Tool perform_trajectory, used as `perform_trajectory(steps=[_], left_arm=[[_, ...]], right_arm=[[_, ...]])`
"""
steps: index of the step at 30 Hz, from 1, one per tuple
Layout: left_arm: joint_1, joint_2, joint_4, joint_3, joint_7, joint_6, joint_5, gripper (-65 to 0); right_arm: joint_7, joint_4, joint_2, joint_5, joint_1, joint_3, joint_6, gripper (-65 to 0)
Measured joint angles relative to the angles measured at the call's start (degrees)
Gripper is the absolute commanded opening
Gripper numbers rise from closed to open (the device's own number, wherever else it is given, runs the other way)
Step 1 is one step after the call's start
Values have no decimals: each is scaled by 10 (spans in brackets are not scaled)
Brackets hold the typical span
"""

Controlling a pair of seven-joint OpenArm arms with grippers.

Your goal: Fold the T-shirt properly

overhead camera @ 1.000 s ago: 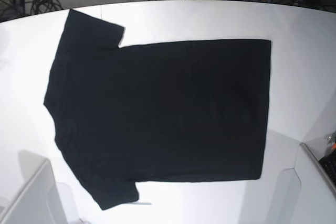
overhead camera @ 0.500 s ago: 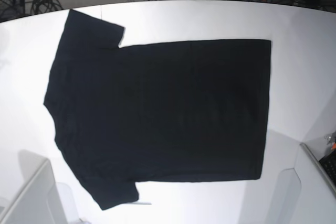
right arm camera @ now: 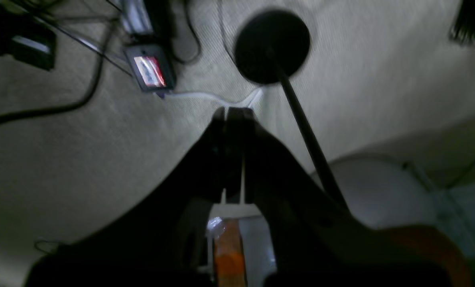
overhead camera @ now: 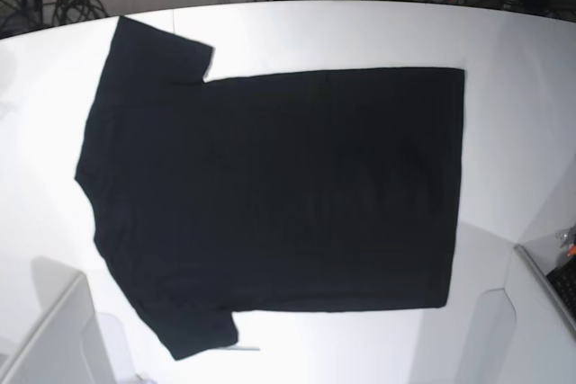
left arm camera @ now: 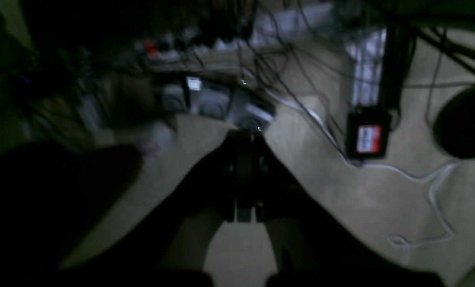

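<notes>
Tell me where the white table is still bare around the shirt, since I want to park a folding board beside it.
The large black short-sleeved T-shirt lies spread flat across most of the white table. Widest bare patch: right of the hem. Another wide one lies left of the shoulders. A narrower strip runs along the far edge, above the shirt's body. The far edge by the upper sleeve is tightest.

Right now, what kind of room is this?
Probably a robot lab or workshop. A black T-shirt lies flat on a white table, and cables tangle on the carpet behind, beside power strips.
</notes>
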Motion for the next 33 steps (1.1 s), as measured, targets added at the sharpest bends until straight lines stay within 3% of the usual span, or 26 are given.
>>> perform_trajectory(steps=[4, 7, 11, 17, 21, 24, 30, 33], left_arm=[[47, -5, 54, 1, 2, -3, -1, -650], [82, -13, 104, 1, 4, -3, -1, -650], [144, -16, 222, -31, 1, -3, 0, -650], [226, -14, 392, -92, 12, -2, -1, -650], [246, -14, 453, -116, 5, -3, -1, -650], [269, -13, 484, -138, 12, -3, -1, -650], [282, -19, 566, -163, 9, -2, -127, -650], [302, -26, 610, -164, 14, -3, -167, -650]], right_arm=[[-31, 144, 1, 0, -58, 10, 0, -650], [-91, 244, -2, 0, -98, 14, 1, -650], [-138, 377, -29, -1, -153, 68, 0, -650], [-159, 531, -48, -1, -200, 110, 1, -650], [-182, 605, -52, 3, -225, 116, 3, -650], [-177, 666, -75, 1, -226, 160, 4, -650], [-181, 744, -85, 8, -208, 194, 3, -650], [-177, 755, -84, 70, -196, 198, 7, -650]])
